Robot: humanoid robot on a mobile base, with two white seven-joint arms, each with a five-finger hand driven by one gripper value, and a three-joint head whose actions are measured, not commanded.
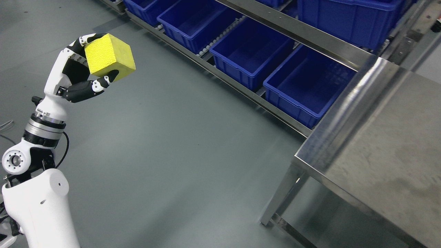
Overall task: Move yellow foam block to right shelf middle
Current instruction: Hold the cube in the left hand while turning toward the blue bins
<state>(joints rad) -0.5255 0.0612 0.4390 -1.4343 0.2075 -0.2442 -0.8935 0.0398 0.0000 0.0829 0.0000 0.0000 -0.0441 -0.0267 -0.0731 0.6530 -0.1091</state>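
Fingers (103, 82) of the left hand (74, 70) pinched a porous yellow foam block (109, 59), left of the steel desk (389, 144).

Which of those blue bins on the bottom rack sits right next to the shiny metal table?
The rightmost blue plastic bin of the low row; its end nearly meets the stainless steel table. The others line up farther left.
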